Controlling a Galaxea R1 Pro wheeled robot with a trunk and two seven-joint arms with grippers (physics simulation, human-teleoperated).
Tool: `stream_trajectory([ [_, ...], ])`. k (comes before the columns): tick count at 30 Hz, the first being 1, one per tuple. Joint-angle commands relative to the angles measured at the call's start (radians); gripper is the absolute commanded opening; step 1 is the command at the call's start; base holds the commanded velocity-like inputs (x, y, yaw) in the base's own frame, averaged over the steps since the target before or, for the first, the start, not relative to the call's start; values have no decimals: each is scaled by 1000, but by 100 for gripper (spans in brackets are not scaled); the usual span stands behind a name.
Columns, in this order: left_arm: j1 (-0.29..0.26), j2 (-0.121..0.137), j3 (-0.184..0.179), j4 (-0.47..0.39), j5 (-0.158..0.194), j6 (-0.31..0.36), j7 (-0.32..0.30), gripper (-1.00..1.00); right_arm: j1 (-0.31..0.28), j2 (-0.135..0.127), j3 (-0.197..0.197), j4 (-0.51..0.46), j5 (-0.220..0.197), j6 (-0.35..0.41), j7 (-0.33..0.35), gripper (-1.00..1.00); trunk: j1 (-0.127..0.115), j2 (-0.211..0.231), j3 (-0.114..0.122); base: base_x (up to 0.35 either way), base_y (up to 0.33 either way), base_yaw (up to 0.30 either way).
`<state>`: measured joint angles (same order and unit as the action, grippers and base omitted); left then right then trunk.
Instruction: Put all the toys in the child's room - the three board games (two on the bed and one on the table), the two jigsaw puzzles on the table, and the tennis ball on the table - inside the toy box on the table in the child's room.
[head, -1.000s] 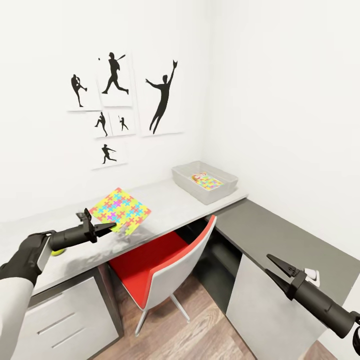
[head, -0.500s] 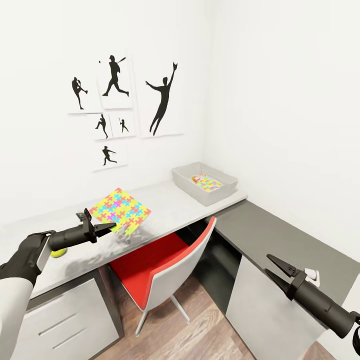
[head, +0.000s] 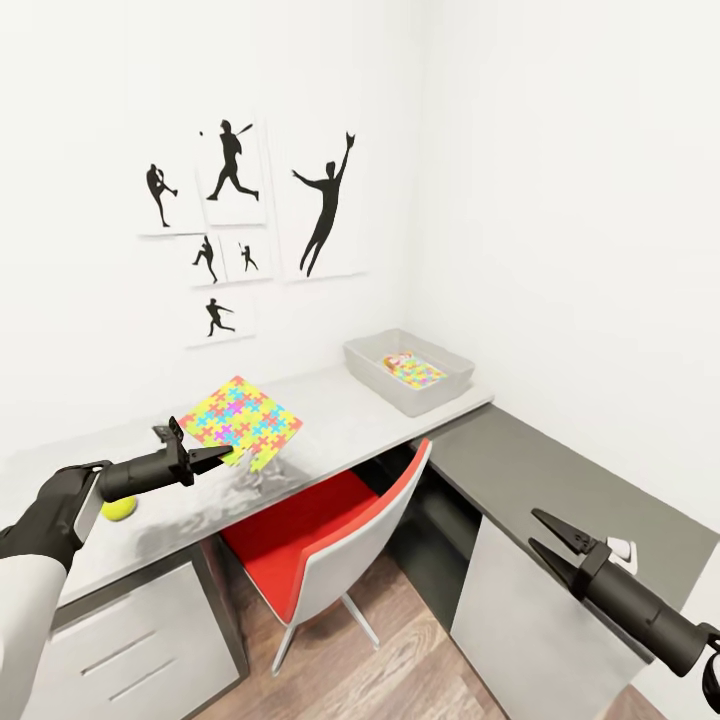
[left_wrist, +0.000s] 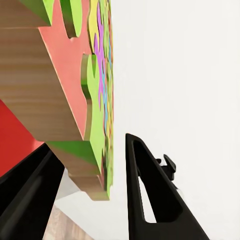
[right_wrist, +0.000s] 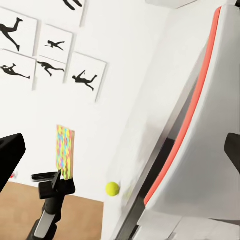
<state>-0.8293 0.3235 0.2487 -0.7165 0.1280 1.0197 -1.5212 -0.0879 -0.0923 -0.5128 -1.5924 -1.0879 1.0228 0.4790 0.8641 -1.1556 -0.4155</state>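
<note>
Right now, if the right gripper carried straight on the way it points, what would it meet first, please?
Probably the red chair: the open right gripper points at its shell, with nothing visible between them. The tennis ball lies further along, though depth is hard to judge.

A pastel jigsaw puzzle hangs tilted above the pale grey table, pinched at its near edge, a yellow-green tennis ball rests on the tabletop nearby, and the grey toy box at the far end holds another puzzle.
</note>
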Motion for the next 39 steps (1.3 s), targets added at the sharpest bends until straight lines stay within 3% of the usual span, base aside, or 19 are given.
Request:
stream_trajectory([
  [1,-1,0,0,0,0,11,-4,-100,-1,0,-2,0,7,5,11,100,-4,7,2,0,0,0],
  [26,-1,2,0,0,-2,11,-4,-100,-1,3,-3,0,4,7,17,100,-92,168,74,0,0,-1],
  [34,-1,8,-2,0,-5,7,-50,-100,-1,4,-10,3,6,8,17,100,-104,189,87,0,0,-218],
  [39,-1,12,-3,0,-5,7,-50,-100,2,3,-46,30,4,8,18,100,-123,224,105,0,0,-274],
])
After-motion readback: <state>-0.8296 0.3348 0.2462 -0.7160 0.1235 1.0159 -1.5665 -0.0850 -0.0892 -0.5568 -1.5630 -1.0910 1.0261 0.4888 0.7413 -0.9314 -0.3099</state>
